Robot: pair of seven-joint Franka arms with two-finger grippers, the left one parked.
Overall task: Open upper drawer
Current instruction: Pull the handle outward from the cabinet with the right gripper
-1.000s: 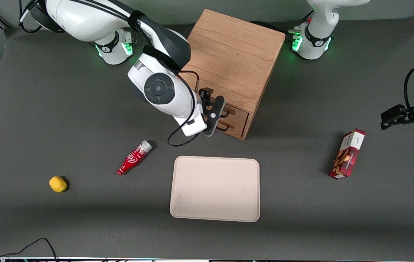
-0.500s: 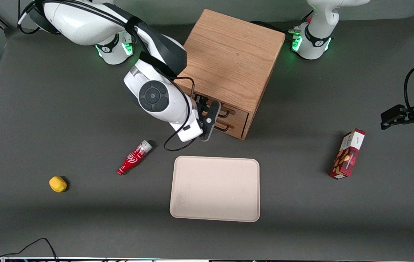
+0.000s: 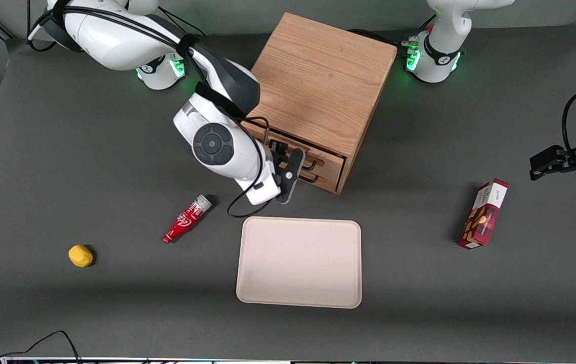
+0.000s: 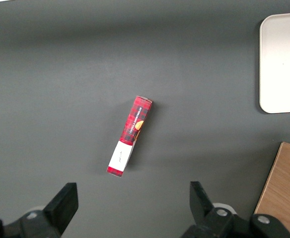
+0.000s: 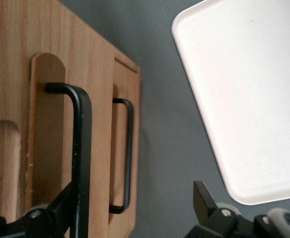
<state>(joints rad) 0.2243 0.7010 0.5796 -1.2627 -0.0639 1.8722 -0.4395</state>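
Gripper (image 3: 288, 164) at upper drawer (image 3: 325, 163) front of cabinet (image 3: 320, 81), fingers spread wide, handle (image 5: 80, 163) beside one finger.

The arm hides part of the upper drawer (image 3: 318, 156) front; the gripper (image 3: 295, 164) contact is unclear.

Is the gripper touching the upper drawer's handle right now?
Touching. In the right wrist view, one finger of the open gripper lies against the black handle of the upper drawer, with no gap showing.
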